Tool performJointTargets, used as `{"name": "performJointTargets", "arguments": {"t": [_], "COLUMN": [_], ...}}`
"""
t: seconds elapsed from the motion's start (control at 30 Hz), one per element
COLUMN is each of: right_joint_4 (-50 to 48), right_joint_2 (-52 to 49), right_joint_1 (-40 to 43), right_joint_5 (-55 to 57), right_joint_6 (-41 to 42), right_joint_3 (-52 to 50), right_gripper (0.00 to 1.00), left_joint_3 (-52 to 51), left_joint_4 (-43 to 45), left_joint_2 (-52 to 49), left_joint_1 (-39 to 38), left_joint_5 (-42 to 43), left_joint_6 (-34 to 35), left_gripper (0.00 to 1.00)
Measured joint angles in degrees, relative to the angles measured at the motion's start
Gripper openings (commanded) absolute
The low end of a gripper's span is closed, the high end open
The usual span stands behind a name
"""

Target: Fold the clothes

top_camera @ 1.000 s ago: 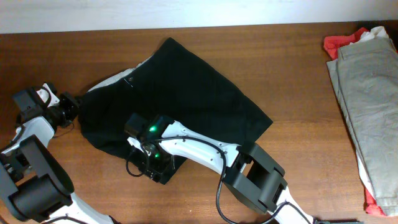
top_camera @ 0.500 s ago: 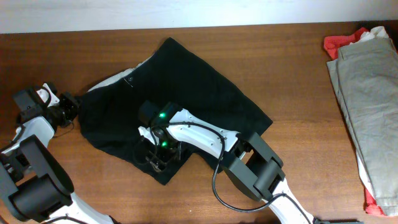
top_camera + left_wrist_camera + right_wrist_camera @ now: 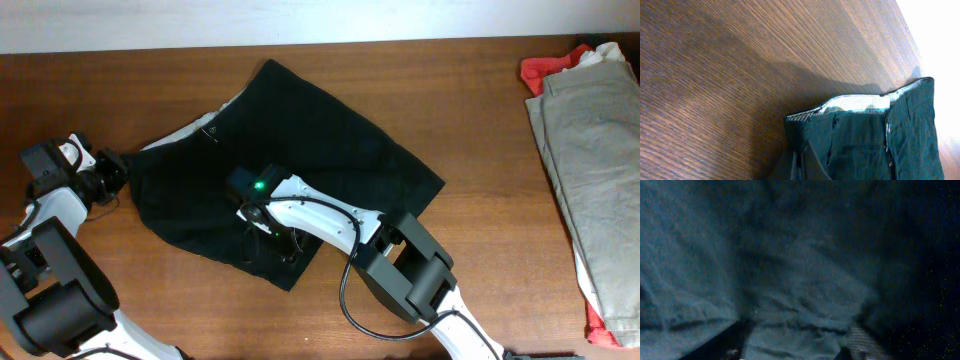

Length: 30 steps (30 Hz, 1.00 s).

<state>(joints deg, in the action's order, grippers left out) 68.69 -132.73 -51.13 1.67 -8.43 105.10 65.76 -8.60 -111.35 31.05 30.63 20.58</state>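
Black shorts (image 3: 300, 150) lie spread on the wooden table, waistband with its pale lining at the upper left. My left gripper (image 3: 115, 172) is at the shorts' left corner; in the left wrist view its fingers (image 3: 801, 167) are shut on the dark cloth (image 3: 865, 140) just below the waistband. My right gripper (image 3: 272, 240) is down on the shorts near their lower hem. In the right wrist view its fingers (image 3: 797, 345) stand wide apart with wrinkled dark cloth (image 3: 790, 255) between and under them.
A pile of clothes lies at the right edge: a khaki garment (image 3: 590, 150) on top, red cloth (image 3: 545, 70) and white cloth under it. Bare wooden table (image 3: 480, 280) lies between the shorts and the pile.
My right gripper has slid right across the lower part of the shorts, and the lower hem corner has shifted right with it. The left gripper has stayed in place.
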Motion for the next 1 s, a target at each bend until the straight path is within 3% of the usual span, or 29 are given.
{"name": "performJointTargets", "arguments": {"t": [0.03, 0.1, 0.13, 0.43, 0.6, 1.0], "right_joint_4": [0.0, -0.02, -0.15, 3.21, 3.54, 5.42], "right_joint_2": [0.0, 0.0, 0.0, 0.0, -0.2, -2.91], "right_joint_1": [0.0, 0.0, 0.0, -0.48, -7.91, -6.12], "right_joint_5": [-0.72, -1.86, -2.19, -5.25, -5.86, -8.02], "right_joint_6": [-0.02, -0.31, -0.55, -0.92, -1.86, -2.91], "right_joint_3": [0.0, 0.0, 0.0, 0.02, 5.09, 5.16], "right_gripper": [0.04, 0.04, 0.97, 0.99, 0.99, 0.99], "left_joint_3": [0.0, 0.0, 0.0, 0.0, 0.0, 0.0], "left_joint_4": [0.0, 0.0, 0.0, -0.55, -1.05, -1.09], "left_joint_2": [0.0, 0.0, 0.0, 0.0, 0.0, 0.0], "left_joint_1": [0.0, 0.0, 0.0, 0.0, 0.0, 0.0], "left_joint_5": [0.0, 0.0, 0.0, 0.02, 0.02, 0.0], "left_joint_6": [0.0, 0.0, 0.0, 0.0, 0.0, 0.0], "left_gripper": [0.0, 0.0, 0.0, 0.0, 0.0, 0.0]}}
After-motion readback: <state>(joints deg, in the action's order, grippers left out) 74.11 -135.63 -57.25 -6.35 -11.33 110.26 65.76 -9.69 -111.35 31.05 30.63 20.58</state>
